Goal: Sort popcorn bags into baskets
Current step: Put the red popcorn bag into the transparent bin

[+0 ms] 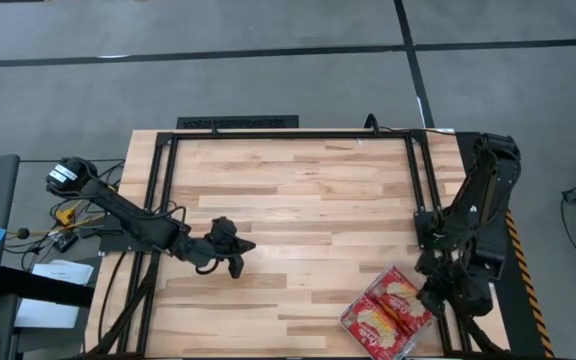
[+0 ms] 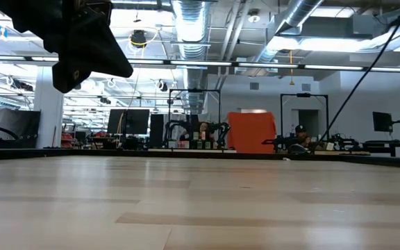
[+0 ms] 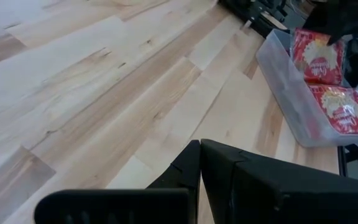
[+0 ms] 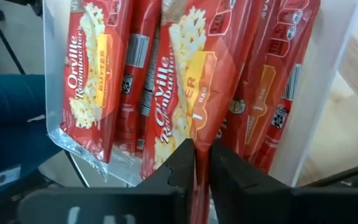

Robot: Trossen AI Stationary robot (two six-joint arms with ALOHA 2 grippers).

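Several red popcorn bags (image 1: 388, 310) lie in the clear plastic tray (image 1: 346, 318) at the table's near right corner. In the left wrist view they show far off as bags (image 3: 319, 56) in the tray (image 3: 284, 81). My right gripper (image 4: 202, 158) is at the tray's right edge (image 1: 431, 296), shut on the popcorn bag (image 4: 197, 81) that lies on top of the others. My left gripper (image 3: 201, 152) hovers shut and empty over the bare wood left of the table's middle (image 1: 233, 250). My right gripper pinches the top popcorn bag between its two fingers by the edge nearest the wrist (image 4: 201, 135); red film shows in the narrow gap between the fingertips. It comes from the table's right side, slanting down. The bag stretches away over the other bags in the tray.
The tray's clear wall (image 4: 319, 93) runs beside the bags, close to the table's right frame rail (image 1: 423, 200). Bare wooden table (image 1: 298, 190) spreads between the two arms. A dark arm (image 2: 82, 42) hangs at the low view's upper left.
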